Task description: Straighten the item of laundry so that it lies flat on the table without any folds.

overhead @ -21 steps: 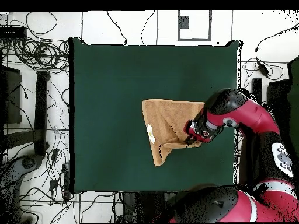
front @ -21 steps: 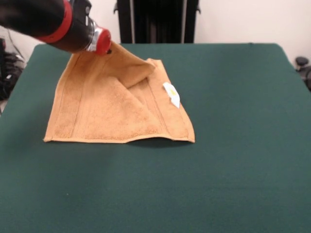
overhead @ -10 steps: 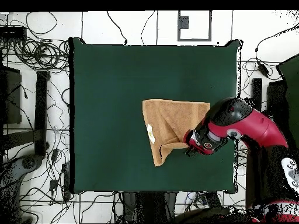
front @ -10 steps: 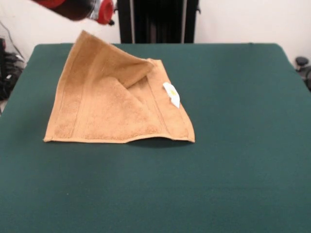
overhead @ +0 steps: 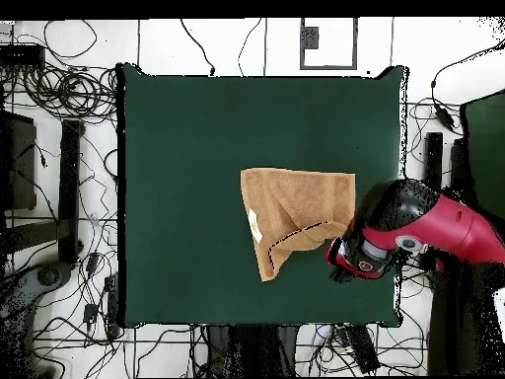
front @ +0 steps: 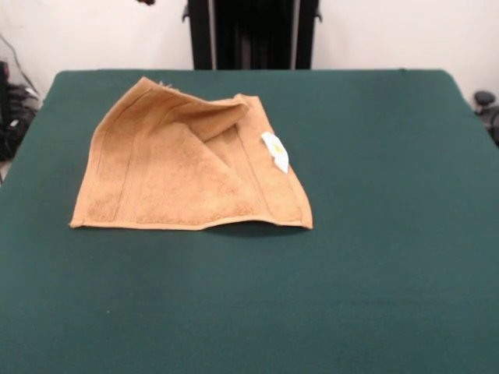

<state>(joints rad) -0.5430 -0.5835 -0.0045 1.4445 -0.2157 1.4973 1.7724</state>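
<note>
The item of laundry (front: pixel 175 175) is a tan-orange towel on the left half of the green table (front: pixel 374 234). Its near edge lies flat. The far part is folded over on itself into a raised ridge, and a white tag (front: pixel 274 152) shows near its right edge. From overhead the towel (overhead: pixel 291 209) sits right of the table's (overhead: pixel 187 148) centre, with its lower part bunched to a point. The gripper (overhead: pixel 345 263), on the red arm, hovers just off the towel's lower right corner, apart from it. In the front view only a red speck of the arm shows at the top edge.
The red and black arm (overhead: pixel 434 225) reaches over the table's right edge in the overhead view. Cables (overhead: pixel 59 128) and stands lie on the floor around the table.
The arm has lifted off the towel's far corner and drawn back towards the table edge. The let-go corner has sagged down and the towel stays folded.
</note>
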